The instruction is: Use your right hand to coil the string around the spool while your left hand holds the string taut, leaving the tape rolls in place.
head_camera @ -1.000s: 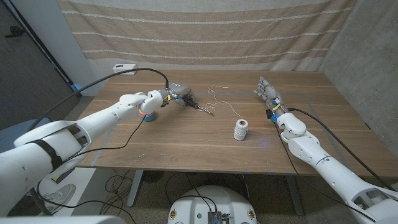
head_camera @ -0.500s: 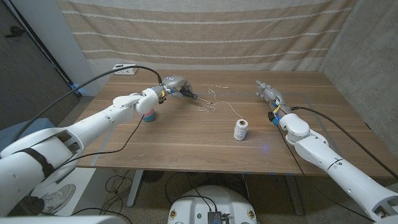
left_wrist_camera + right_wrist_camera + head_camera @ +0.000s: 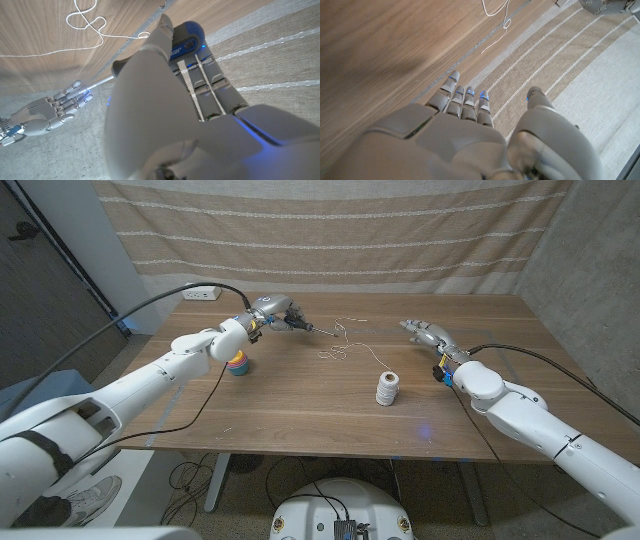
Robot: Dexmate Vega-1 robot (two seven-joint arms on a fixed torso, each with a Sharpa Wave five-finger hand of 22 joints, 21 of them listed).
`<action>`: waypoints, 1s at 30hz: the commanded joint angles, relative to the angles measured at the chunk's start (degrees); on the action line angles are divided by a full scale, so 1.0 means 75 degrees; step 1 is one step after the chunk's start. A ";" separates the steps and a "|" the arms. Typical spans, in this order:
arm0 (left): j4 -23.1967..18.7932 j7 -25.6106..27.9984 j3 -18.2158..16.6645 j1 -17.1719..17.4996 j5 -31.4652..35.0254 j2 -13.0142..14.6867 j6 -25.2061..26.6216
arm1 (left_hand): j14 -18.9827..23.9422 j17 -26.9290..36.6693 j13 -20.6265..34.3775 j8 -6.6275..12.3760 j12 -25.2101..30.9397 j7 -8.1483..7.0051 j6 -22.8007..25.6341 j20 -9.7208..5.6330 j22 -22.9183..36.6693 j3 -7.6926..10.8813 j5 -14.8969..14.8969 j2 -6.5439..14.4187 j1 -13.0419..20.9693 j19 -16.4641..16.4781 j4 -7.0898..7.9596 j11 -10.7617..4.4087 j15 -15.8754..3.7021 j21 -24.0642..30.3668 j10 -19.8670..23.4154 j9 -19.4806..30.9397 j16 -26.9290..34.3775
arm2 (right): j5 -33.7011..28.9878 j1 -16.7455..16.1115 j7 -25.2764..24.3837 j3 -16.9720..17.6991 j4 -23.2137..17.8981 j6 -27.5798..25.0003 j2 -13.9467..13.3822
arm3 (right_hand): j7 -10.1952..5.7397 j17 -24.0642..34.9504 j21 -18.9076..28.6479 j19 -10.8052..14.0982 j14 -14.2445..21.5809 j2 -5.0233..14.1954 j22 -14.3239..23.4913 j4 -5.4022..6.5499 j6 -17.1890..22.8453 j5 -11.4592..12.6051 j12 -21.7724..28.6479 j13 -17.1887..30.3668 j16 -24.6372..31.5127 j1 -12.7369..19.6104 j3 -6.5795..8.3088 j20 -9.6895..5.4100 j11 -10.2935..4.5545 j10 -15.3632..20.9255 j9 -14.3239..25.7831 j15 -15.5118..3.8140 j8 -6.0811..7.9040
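Note:
A white spool (image 3: 388,388) stands upright near the table's middle. Its loose string (image 3: 335,351) runs back-left from it into loops on the wood. My left hand (image 3: 279,312) hovers behind and left of the loops, holding a screwdriver, its tip pointing towards the string. My right hand (image 3: 424,331) is behind and right of the spool, fingers (image 3: 464,99) straight and together, holding nothing. The string (image 3: 496,8) lies well beyond them. A stack of coloured tape rolls (image 3: 237,364) sits under my left forearm.
A white box (image 3: 200,293) lies at the table's back left corner. A black cable (image 3: 205,398) from my left arm drapes over the left part of the table (image 3: 300,425). A striped curtain hangs behind.
My left hand has risen. My right hand has turned from upright to pointing left, and its arm has swung inward.

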 commanded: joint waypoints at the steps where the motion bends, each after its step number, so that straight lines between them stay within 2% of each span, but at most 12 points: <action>1: -0.0578 -0.0100 -0.0327 0.0299 0.0049 0.0210 0.0296 | 0.0854 0.1497 0.1006 -0.0036 0.0024 0.0912 0.0955 -0.1039 0.0672 0.0045 0.0019 0.0884 0.0925 0.0334 0.0042 -0.0003 -0.1024 0.0624 0.0041 0.0040 0.0006 | -0.0088 -0.0337 0.0151 0.0065 -0.1496 -0.1443 -0.0841 | -0.0022 0.0010 -0.0018 0.0026 0.0051 -0.0073 0.0038 -0.0070 0.0020 -0.0027 0.0012 0.0043 0.0057 0.0052 0.0027 0.0026 -0.0014 0.0066 0.0044 0.0014 0.0026; 4: -0.0642 -0.0120 -0.0364 0.0331 0.0072 0.0226 0.0318 | 0.0847 0.1517 0.1033 -0.0058 0.0020 0.0901 0.0948 -0.1044 0.0667 0.0046 0.0021 0.0886 0.0932 0.0310 0.0051 -0.0003 -0.1028 0.0666 0.0037 0.0043 -0.0002 | -0.0145 -0.0339 0.0196 0.0018 -0.1853 -0.1887 -0.1051 | -0.0095 0.0012 -0.0029 0.0004 0.0047 -0.0046 0.0039 -0.0124 -0.0077 -0.0027 -0.0023 0.0045 0.0038 0.0124 0.0054 0.0037 -0.0040 0.0026 0.0048 0.0014 -0.0031; 10: -0.0810 -0.0144 -0.0444 0.0414 0.0112 0.0274 0.0362 | 0.0856 0.1550 0.1088 -0.0092 -0.0003 0.0890 0.0965 -0.1052 0.0651 0.0048 0.0026 0.0885 0.0936 0.0261 0.0069 0.0008 -0.1041 0.0749 0.0003 0.0051 -0.0019 | -0.0301 -0.0405 0.0059 -0.0039 -0.2527 -0.2744 -0.1351 | -0.0105 0.0015 -0.0034 -0.0006 0.0041 -0.0048 0.0040 -0.0147 -0.0107 -0.0031 -0.0041 0.0048 0.0026 0.0144 0.0051 0.0050 -0.0037 0.0007 0.0052 0.0014 -0.0053; 30: -0.1169 -0.0219 -0.0605 0.0607 0.0216 0.0353 0.0396 | 0.0867 0.1640 0.1242 -0.0199 -0.0035 0.0869 0.0986 -0.1059 0.0573 0.0069 0.0033 0.0878 0.0948 0.0144 0.0089 0.0015 -0.1036 0.0988 0.0015 0.0070 -0.0075 | -0.0496 -0.0829 -0.0014 -0.0098 -0.3815 -0.3765 -0.2066 | -0.0087 0.0049 -0.0023 0.0024 0.0067 -0.0140 0.0042 -0.0094 -0.0163 -0.0050 -0.0083 0.0057 0.0025 -0.0036 -0.0080 0.0073 -0.0035 -0.0036 0.0066 0.0021 -0.0094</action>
